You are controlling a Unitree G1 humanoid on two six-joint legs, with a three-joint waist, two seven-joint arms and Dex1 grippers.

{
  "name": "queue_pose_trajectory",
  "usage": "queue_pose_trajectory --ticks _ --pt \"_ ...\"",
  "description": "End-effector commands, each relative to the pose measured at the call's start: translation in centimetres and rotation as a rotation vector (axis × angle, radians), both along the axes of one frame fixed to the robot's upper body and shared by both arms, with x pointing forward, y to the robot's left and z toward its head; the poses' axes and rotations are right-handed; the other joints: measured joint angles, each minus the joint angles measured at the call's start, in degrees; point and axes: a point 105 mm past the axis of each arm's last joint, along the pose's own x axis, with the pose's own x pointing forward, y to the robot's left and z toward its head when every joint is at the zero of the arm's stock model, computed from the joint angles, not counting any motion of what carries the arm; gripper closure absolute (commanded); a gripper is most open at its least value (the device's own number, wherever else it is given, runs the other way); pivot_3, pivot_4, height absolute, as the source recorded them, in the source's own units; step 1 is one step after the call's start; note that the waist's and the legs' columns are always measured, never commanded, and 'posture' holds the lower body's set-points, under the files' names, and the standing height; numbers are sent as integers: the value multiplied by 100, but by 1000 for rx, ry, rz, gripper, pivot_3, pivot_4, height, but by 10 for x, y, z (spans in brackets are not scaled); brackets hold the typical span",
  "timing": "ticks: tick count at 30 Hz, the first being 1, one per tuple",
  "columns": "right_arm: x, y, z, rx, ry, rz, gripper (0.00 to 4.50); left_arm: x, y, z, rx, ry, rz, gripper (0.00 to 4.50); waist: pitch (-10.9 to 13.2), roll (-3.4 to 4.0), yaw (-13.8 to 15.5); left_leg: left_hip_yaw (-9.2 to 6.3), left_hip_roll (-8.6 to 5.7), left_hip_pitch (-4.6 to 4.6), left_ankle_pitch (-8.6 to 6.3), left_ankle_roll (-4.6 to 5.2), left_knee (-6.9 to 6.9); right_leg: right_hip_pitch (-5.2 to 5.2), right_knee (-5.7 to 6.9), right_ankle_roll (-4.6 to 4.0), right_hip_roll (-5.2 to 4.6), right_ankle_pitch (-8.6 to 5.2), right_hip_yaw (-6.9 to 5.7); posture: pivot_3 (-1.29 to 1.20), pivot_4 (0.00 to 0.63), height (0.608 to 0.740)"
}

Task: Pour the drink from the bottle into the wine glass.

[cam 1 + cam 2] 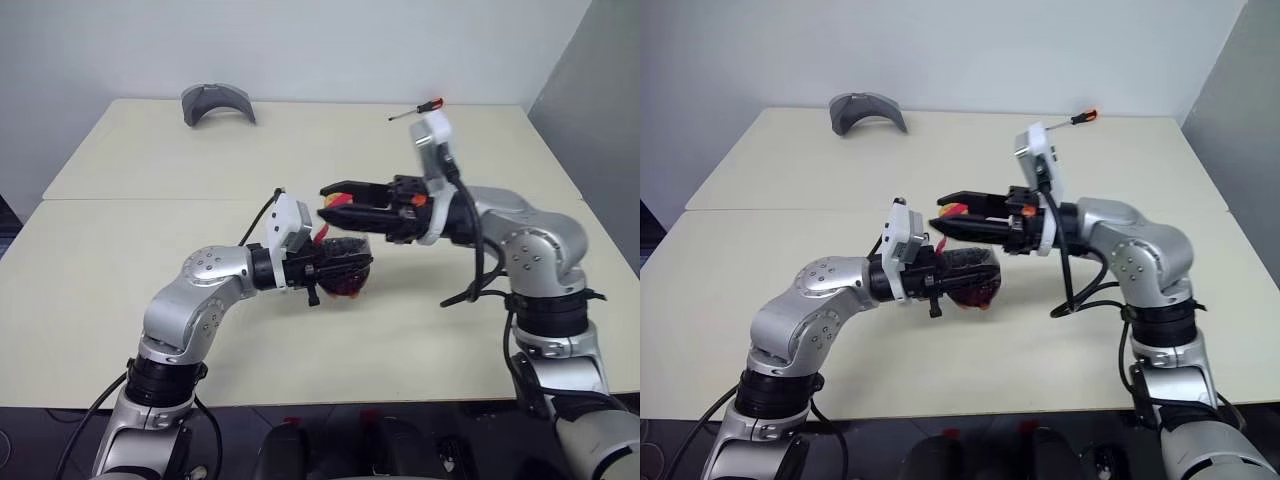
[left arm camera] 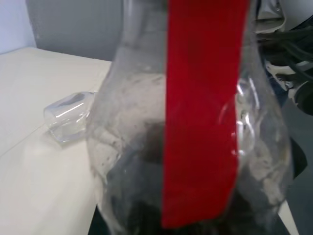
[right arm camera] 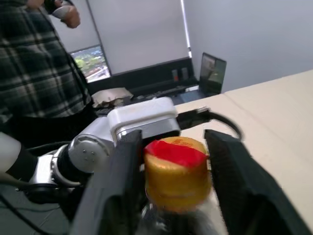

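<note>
Head views, L to R: left gripper (image 1: 335,268) is clamped round the body of the bottle (image 1: 345,268), held off the table (image 1: 120,250) near mid-front w/ the dark drink (image 1: 970,282) low inside. Right gripper (image 1: 345,203) comes in level from the right, its jaws apart, straddling the yellow cap (image 3: 177,172) w/ gaps either side — not gripping yet.

Step in hand looks like uncapping. To do it well: centre the cap between the fingers, close square on it, keep the left clamp firm so the bottle can't spin, twist about the neck axis, keep the bottle upright so nothing slops.

Left wrist view gives what the head views don't: the wine glass (image 2: 68,115), lying on its side on the table behind the bottle, plus the red label strip (image 2: 203,112) close up. Glass likely needs righting before any pour. Right wrist view adds cap/finger clearance and a person (image 3: 39,73) in a plaid shirt behind.

Far edge: grey curved object (image 1: 217,103), screwdriver (image 1: 418,109).
</note>
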Motion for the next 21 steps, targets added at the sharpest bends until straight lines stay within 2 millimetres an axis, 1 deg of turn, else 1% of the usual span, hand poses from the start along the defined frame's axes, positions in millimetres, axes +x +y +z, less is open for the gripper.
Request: queue_pose_trajectory --ticks 1,2,5,8,13,17,18,21 --pt "0 -4 6 0 -47 -38 951 0 -1 18 -18 -84 -8 3456 0 0 7 -1 0 -1 0 1 0 1 -1 0 0 0 -3 0 150 740" --pt "1 -7 7 2 -53 -57 628 2 0 17 -20 -72 11 3456 0 0 7 0 -3 -1 -1 1 0 1 -2 0 0 0 -2 0 150 740" --pt "1 -14 7 12 -55 -108 622 11 7 13 -33 -33 80 3456 0 0 8 -2 -1 -1 -1 2 0 1 -1 0 0 0 -2 0 150 740" --pt "2 -16 8 22 -64 -156 622 17 11 10 -25 -31 119 3457 0 0 2 -2 0 -1 -1 2 1 1 -1 0 0 0 0 0 150 740" --pt "17 -16 17 67 -124 -321 622 31 19 8 -26 -32 188 3457 0 0 -2 -2 1 0 -1 2 1 -1 0 0 0 0 0 0 150 740" --pt "29 -15 21 85 -167 -422 622 35 15 4 -15 -50 206 3457 0 0 -1 0 -1 -1 -1 1 0 -1 -2 0 0 0 0 0 150 740" --pt "33 -15 20 78 -175 -447 622 37 14 4 -13 -52 210 3457 0 0 2 1 -1 -1 -1 1 0 0 -1 0 0 0 0 0 150 740" --pt "34 -11 14 66 -180 -459 622 43 12 5 -5 -65 225 3457 0 0 9 1 -3 -2 -1 1 0 0 -2 1 1 0 -3 0 150 740"
